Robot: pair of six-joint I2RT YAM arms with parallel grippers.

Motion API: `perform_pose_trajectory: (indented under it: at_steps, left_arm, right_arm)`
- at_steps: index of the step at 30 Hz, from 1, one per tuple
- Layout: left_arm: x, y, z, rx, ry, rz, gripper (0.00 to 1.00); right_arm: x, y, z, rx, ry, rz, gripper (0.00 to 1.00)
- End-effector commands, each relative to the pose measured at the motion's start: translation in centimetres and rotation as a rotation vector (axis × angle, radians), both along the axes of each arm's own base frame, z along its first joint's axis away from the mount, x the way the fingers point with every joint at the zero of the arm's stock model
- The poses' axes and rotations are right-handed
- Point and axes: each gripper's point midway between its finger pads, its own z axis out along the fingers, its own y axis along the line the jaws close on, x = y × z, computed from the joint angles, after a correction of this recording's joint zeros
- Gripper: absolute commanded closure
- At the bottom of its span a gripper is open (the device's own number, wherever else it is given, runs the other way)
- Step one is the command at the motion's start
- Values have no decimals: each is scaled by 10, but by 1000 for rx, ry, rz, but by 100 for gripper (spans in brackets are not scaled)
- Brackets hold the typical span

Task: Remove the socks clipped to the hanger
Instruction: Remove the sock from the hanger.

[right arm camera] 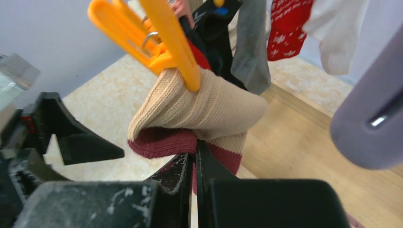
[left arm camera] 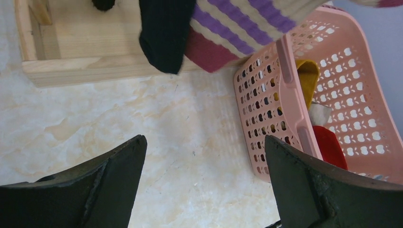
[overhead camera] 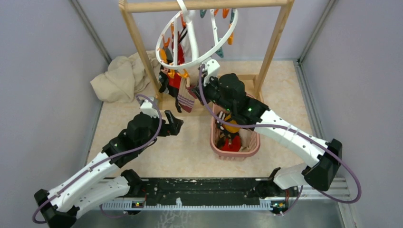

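hanger [overhead camera: 193,38]: white ring, hanging tilted | socks [overhead camera: 177,80]: red, black, grey, beige-striped, bunched under low left rim, seemingly all clipped

One ring hanger [overhead camera: 193,38], one wooden rack [overhead camera: 142,6], one pink basket [overhead camera: 236,155], one crumpled cloth [overhead camera: 119,78], socks [overhead camera: 175,80] too bunched to count

**Bare wood, slick plastic, ribbed knit**

The rack [left arm camera: 85,42] is pale bare wood, matt, with the grain showing. The hanger [overhead camera: 193,35] is smooth white plastic, and its orange clip [right arm camera: 161,42] is glossy plastic. The beige sock [right arm camera: 209,104] is ribbed knit cloth. The basket [left arm camera: 290,95] is pink plastic with a faint sheen. The surface [left arm camera: 142,123] looks like smooth cream stone. The right pincer [right arm camera: 195,164] is matt black and dusty.
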Motion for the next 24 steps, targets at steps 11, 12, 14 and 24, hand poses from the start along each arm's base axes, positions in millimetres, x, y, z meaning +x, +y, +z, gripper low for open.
perform_pose_trajectory:
  at_steps: [11, 12, 14, 24]
  left_arm:
    - [18, -36, 30, -50, -139, -118, 1]
    - [18, -39, 32, -55, -144, -130, 1]
    - [18, -43, 36, -66, -147, -144, 1]
    - [13, -37, 46, -69, -146, -139, 1]
  right_arm:
    - [-28, -32, 79, 51, -32, 119, 100]
    - [-28, -32, 79, 44, -29, 125, 100]
    - [-28, -33, 77, 31, -22, 126, 100]
    - [-23, -47, 51, 40, -9, 58, 32]
